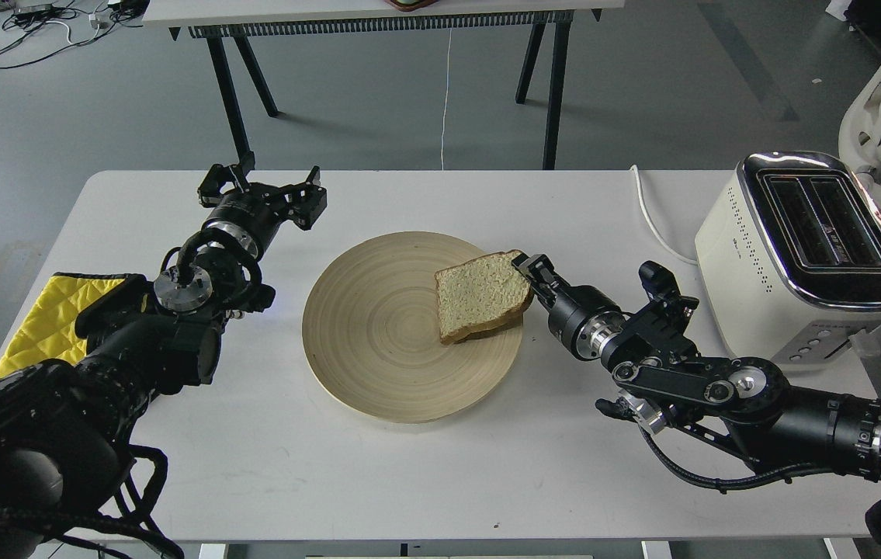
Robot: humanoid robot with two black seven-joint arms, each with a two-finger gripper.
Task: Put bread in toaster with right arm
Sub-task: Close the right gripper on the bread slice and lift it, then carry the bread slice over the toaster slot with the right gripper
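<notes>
Now the bread tilts, pale-faced, brown-crusted

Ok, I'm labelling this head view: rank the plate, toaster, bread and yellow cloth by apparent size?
1. Wooden plate
2. Toaster, close behind the plate
3. Yellow cloth, partly hidden by the left arm, so unsure against the bread
4. Bread

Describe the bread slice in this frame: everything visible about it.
The pale tan slice of sandwich bread has a brown crust and porous crumb. Its right edge is pinched by the right arm's black two-finger gripper and tilted up, casting a shadow; its lower left corner looks to rest on the round, light wooden plate, on the plate's right half.
</notes>
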